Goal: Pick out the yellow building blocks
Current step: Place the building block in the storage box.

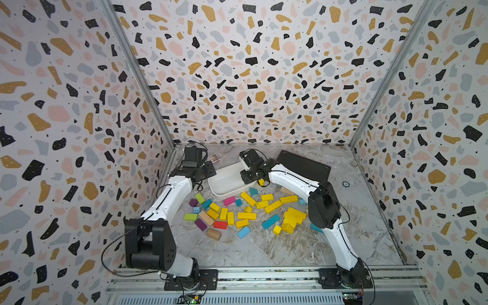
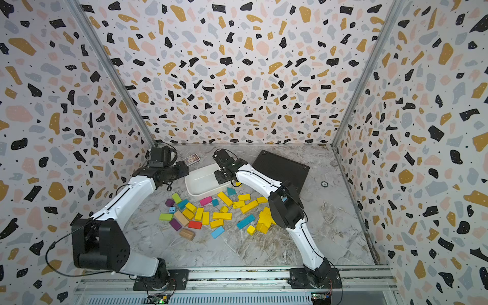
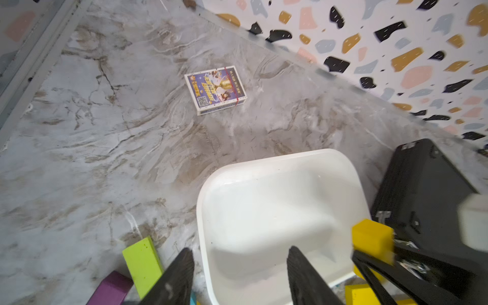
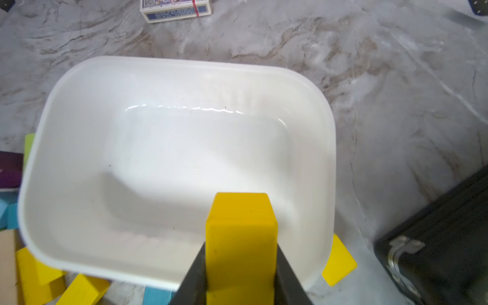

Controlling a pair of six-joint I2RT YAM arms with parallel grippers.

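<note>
One yellow block [image 4: 241, 224] was gripped by the right pincer [image 4: 240, 253] above the empty tub [image 4: 79, 87], apparently for dropping. The left pincer [image 3: 240, 250] was seen parted, empty. Other yellow blocks [image 1: 247, 215] were scattered on the bench [image 1: 264, 250] beside it.

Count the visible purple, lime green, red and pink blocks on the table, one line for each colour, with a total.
Purple blocks: 2
Lime green blocks: 2
Red block: 1
Pink block: 1
Total: 6

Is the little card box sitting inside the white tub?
No, the card box lies on the marble table, apart from the white tub.
</note>
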